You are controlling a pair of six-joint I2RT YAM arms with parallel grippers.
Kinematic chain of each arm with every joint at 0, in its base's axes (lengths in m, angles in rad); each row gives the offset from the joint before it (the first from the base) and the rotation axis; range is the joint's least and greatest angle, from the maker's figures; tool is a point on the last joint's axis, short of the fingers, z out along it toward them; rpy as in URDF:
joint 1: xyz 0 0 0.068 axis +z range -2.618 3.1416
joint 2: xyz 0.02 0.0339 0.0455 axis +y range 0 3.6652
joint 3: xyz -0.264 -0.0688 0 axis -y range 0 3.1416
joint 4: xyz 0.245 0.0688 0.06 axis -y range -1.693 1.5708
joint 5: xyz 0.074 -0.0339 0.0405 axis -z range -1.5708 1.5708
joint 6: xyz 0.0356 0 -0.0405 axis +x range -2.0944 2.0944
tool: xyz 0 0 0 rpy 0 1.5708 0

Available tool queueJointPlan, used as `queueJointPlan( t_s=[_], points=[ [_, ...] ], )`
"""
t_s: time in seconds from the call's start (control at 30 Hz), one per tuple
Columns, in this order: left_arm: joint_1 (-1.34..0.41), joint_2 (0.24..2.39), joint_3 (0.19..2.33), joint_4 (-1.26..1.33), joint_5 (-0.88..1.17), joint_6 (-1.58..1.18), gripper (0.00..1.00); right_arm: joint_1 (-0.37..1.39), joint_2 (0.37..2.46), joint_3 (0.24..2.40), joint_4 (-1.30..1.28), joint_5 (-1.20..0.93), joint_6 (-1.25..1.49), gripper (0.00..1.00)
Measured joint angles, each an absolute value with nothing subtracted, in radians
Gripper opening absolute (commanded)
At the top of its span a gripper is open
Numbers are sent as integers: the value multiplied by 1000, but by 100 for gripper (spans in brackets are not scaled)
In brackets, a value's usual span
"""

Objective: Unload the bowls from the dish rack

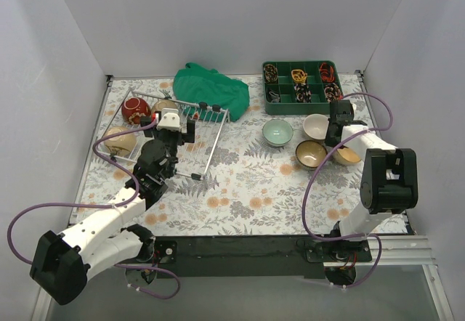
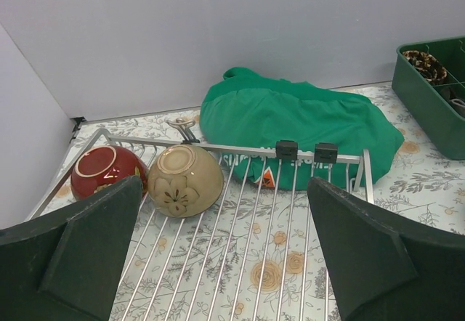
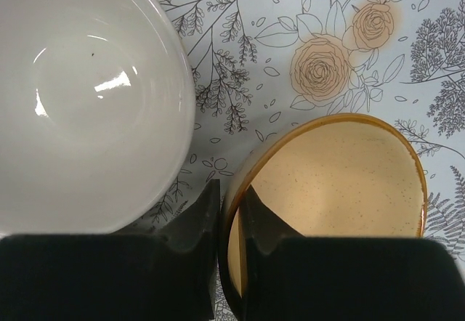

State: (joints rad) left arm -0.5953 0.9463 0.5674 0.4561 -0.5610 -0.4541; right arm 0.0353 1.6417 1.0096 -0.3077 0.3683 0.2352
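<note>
The wire dish rack (image 1: 205,120) lies at the left, also in the left wrist view (image 2: 247,149). A red bowl (image 1: 135,109) (image 2: 102,170) and a tan flower-marked bowl (image 1: 166,107) (image 2: 185,179) lie on their sides at its far end. A beige bowl (image 1: 120,141) is at its near left end. My left gripper (image 1: 171,118) (image 2: 224,190) is open and empty above the rack wires. My right gripper (image 1: 336,145) (image 3: 231,189) is shut on the rim of a tan bowl (image 1: 349,156) (image 3: 341,176). A white bowl (image 1: 316,126) (image 3: 87,96) sits just beside it.
A pale green bowl (image 1: 278,132) and a brown-rimmed bowl (image 1: 311,154) stand on the floral cloth left of the right gripper. A green cloth heap (image 1: 211,88) (image 2: 298,128) lies behind the rack. A green compartment tray (image 1: 301,85) (image 2: 436,96) stands at the back right.
</note>
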Motion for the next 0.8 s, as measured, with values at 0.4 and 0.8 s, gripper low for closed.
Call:
queueJointPlan(
  t_s=[0.4, 0.8],
  points=[
    [-579, 944, 567, 456, -560, -465, 98, 38, 1587, 953, -280, 350, 263, 57],
    [-574, 944, 567, 456, -561, -465, 98, 62, 1244, 933, -276, 303, 297, 87]
  ],
)
